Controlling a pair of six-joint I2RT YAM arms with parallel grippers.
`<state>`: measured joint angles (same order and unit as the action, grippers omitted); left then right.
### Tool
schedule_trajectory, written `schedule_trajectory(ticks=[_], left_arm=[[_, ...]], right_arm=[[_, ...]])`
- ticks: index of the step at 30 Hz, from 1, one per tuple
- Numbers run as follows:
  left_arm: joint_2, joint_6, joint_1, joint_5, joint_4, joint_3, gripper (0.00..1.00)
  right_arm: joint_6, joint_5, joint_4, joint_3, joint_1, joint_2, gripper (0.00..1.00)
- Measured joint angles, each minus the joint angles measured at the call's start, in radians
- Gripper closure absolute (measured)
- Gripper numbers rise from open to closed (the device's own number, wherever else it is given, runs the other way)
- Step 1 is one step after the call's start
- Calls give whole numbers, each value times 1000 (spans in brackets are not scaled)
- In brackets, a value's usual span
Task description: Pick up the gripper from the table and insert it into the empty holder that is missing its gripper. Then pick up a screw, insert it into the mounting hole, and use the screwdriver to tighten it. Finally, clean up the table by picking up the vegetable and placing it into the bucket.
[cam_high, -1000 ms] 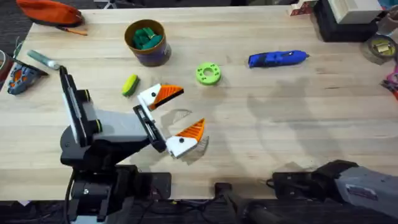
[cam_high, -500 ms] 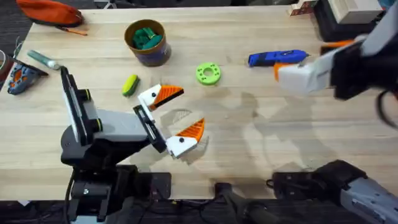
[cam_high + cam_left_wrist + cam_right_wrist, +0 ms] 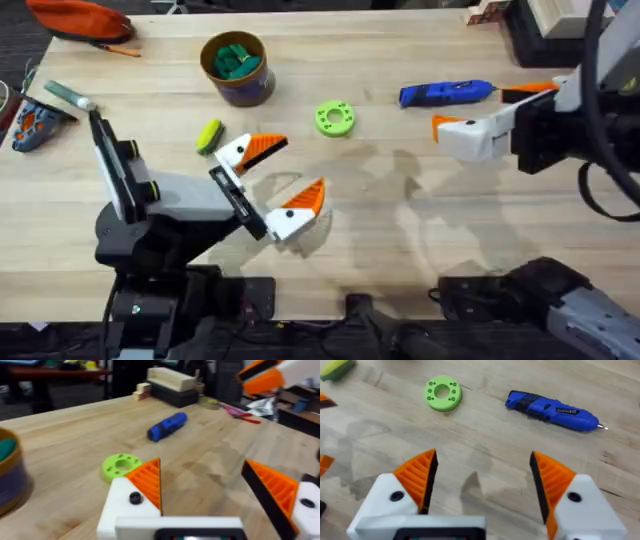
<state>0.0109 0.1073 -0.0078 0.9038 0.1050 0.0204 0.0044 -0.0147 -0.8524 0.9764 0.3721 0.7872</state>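
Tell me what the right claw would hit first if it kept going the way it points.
Probably the green ring-shaped disc or bare table short of it; the right claw points toward it with jaws open. The blue screwdriver lies off to one side. Depth is unclear.

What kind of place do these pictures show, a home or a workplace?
Probably a workshop or robotics lab, not a home: a wooden workbench with two mounted robot arms, a blue power screwdriver, and shelves and equipment cluttering the room behind.

We saw a bright blue screwdriver [image 3: 446, 94], a lime-green disc [image 3: 335, 118], and a yellow, green-ended vegetable [image 3: 208, 136].
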Motion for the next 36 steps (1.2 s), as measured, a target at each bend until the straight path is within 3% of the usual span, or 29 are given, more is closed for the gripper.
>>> schedule_trajectory(ticks=[8,19,24,36], left_arm=[[0,14,0,-146,202,130,15],[29,-28,0,-404,646,523,15],[132,-49,0,-495,782,673,15],[480,-186,0,-732,1051,982,15]], right_arm=[[0,0,3,0,0,0,8],[0,0,6,0,0,0,7],[0,0,8,0,0,0,8],[0,0,8,0,0,0,8]])
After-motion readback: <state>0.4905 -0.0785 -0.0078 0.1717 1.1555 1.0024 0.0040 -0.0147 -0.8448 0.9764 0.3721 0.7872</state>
